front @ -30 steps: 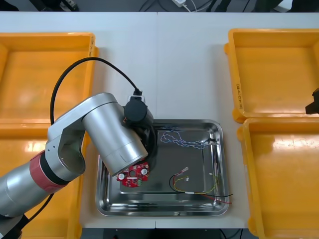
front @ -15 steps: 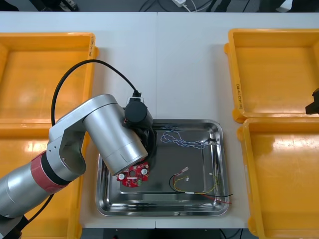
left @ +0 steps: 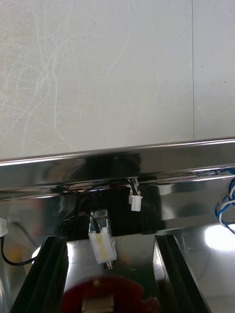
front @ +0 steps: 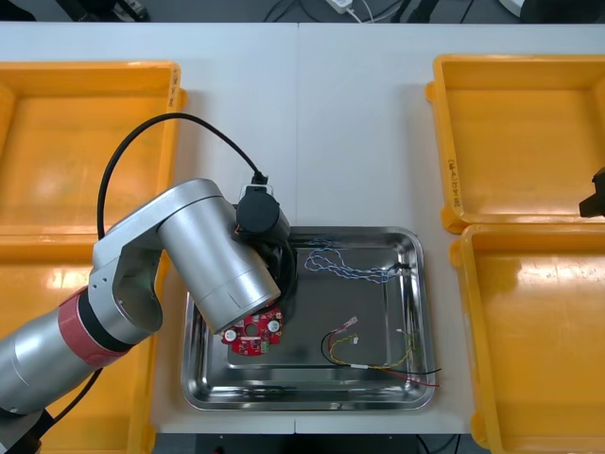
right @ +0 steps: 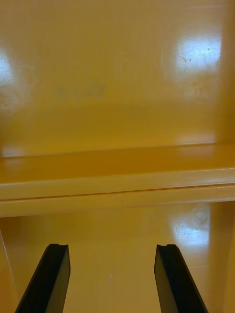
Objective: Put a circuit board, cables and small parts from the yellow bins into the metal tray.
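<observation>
Over the metal tray (front: 416, 317), my left jaws stand apart, straddling a small metal part (left: 103, 240) beside the red circuit board (front: 251, 336). Best lift straight up, so neither finger drags it. Right jaws wait apart over a yellow bin (right: 117, 73).

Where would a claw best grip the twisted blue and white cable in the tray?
Likely its middle stretch, from straight above: the blue and white cable lies flat across the metal tray floor, one end by the wall, the loops beside the left arm.
</observation>
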{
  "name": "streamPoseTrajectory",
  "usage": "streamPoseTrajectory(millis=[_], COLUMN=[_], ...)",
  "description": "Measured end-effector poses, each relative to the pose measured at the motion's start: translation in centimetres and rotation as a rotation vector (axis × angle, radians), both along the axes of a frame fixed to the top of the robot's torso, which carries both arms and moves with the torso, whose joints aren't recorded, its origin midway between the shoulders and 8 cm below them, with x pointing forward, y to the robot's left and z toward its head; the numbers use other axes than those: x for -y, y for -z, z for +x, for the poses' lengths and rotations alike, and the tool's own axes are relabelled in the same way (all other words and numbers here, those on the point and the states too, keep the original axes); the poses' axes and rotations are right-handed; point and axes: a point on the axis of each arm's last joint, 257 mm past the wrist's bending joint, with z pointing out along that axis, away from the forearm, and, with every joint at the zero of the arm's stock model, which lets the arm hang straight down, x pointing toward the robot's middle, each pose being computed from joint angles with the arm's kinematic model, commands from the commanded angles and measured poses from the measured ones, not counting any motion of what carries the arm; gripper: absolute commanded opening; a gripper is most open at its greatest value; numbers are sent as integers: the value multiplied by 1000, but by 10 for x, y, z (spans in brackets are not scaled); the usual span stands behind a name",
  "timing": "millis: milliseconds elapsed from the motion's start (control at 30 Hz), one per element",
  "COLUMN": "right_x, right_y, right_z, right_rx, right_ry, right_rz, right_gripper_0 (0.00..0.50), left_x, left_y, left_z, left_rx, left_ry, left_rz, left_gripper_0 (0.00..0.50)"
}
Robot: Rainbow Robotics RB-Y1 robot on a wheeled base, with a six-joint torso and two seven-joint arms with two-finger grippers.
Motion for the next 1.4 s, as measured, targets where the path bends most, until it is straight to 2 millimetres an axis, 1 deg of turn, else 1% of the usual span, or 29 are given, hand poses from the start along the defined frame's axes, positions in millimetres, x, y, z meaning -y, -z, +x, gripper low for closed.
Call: streamPoseTrajectory(millis=[233,333,533,800,933,1067,1167,1400], right_x=[0,0,0,0,0,0,0,0], right_y=[0,0,0,0,0,0,0,0], right_z=[0,0,0,0,0,0,0,0], right_rx=[0,0,0,0,0,0,1,1], right_ry=[0,0,0,0,0,0,1,1], right_rz=[0,0,0,0,0,0,0,0], right_gripper_0=[500,500,500,500,500,500,500,500], left_x=[-1,-6,-20,-40,-51,-67,-79,-108], left_y=[-1,-9,-42,-78,-102,-122,-133,-147], left_z=[0,-5,-7,-7,3,10,14,18], left_rx=[-3,-34,-57,-95,-73,-32,-11,3], left_ry=[-4,-23,-74,-114,-67,21,57,28], left_rz=[-2,-19,-75,-137,-165,-143,-126,-125], left_gripper_0=[500,500,500,500,500,500,500,500])
